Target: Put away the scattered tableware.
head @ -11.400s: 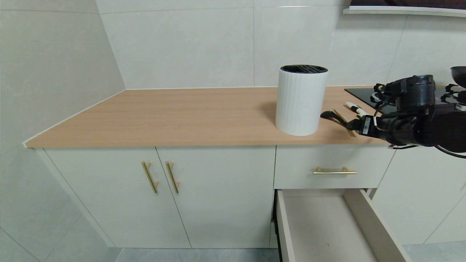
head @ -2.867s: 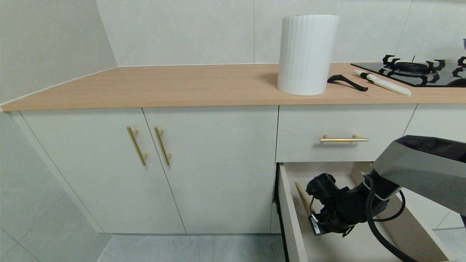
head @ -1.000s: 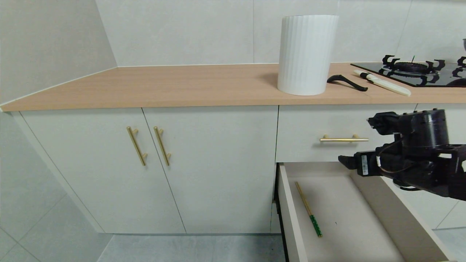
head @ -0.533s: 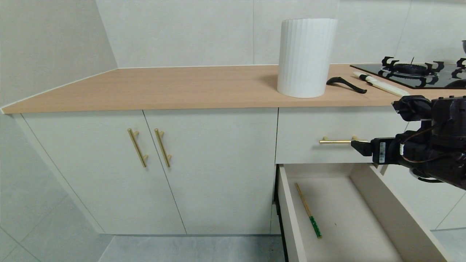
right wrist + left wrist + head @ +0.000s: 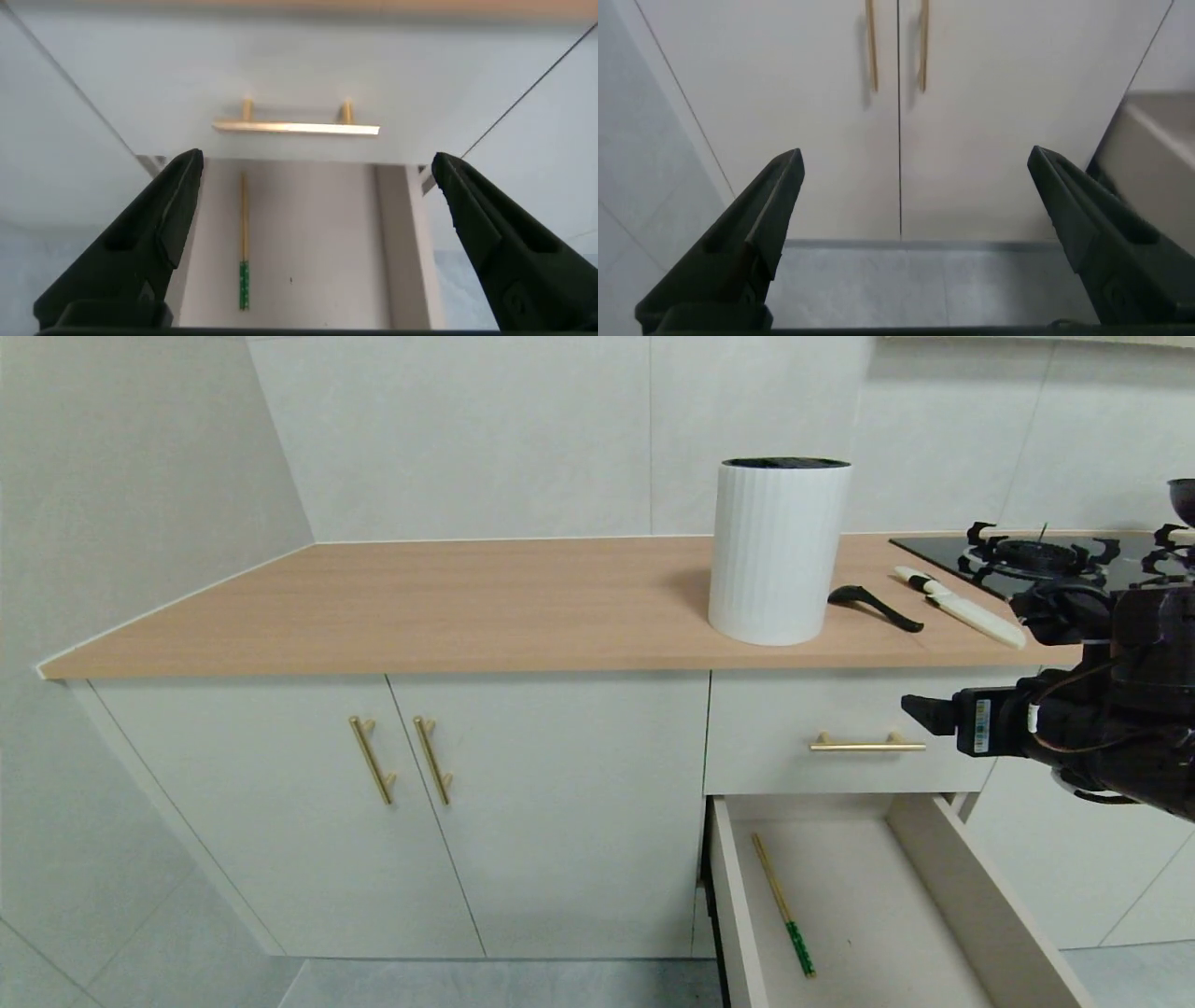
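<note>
Hovering my right hand [image 5: 920,711] in front of the cupboard on the right side, level with the gold handle [image 5: 866,744] of the shut upper drawer and above the right part of the open drawer [image 5: 976,896] below it. Right wrist view: its fingers [image 5: 140,252] are spread wide apart with nothing between them; the handle and the open drawer show through the gap. The chopsticks [image 5: 782,917] lie flat on the drawer floor, close along its left wall, green-banded ends toward the near side, bare wooden ends toward the far side. They are well apart from my right hand.

My left hand [image 5: 913,159] is low, facing the double cupboard doors [image 5: 896,93] with their two gold bar handles, grey floor under it. Its fingers [image 5: 738,243] also stand wide apart, holding nothing. A corner of the open drawer shows at the side of that view.

Up on the wooden surface [image 5: 467,607]: white ribbed holder [image 5: 777,555], upright, black slotted top, toward the right part. Just right of it a black curved utensil [image 5: 876,607] lies flat, one end close to the holder's base; can't tell what kind it is. Right of that a cream knife [image 5: 957,607] with a dark band at the handle lies flat, slanting from far left to near right, near the black curved utensil but not touching it. A black stove [image 5: 1036,560] with pan supports sits at the far right end of the surface, close by the knife.
</note>
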{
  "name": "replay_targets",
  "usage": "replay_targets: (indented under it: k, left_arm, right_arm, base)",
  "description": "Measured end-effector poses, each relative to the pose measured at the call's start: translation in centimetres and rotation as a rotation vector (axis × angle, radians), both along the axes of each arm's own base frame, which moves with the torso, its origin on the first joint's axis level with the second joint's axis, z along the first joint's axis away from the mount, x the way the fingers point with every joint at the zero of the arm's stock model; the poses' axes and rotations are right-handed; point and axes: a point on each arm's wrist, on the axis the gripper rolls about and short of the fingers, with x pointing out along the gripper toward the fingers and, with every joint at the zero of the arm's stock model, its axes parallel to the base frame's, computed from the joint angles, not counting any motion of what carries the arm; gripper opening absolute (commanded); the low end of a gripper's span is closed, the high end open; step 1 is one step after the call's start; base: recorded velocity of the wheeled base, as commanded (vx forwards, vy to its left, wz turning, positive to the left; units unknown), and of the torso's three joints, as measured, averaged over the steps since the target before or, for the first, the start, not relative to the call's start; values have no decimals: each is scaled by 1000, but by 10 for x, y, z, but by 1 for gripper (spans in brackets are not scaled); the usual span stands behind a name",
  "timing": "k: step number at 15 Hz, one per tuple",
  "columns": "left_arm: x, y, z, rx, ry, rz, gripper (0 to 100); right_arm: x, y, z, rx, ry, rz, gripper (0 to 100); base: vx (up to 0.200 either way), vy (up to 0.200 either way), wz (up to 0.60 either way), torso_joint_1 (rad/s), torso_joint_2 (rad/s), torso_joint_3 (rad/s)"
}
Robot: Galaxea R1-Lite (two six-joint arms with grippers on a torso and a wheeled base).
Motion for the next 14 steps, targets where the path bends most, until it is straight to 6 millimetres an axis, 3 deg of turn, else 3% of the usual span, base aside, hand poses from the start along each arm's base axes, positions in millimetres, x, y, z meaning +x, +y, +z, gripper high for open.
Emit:
replay_targets:
  k: [9,14]
  left_arm:
    - [0,0,0,0,0,0,100]
    - [0,0,0,0,0,0,100]
  right_arm:
    - [1,1,-2,-2,6,1,100]
    - [6,3,-9,-23,33,16,100]
  base:
    - [0,0,0,202,-483,-283]
    - [0,0,0,58,-137,-73]
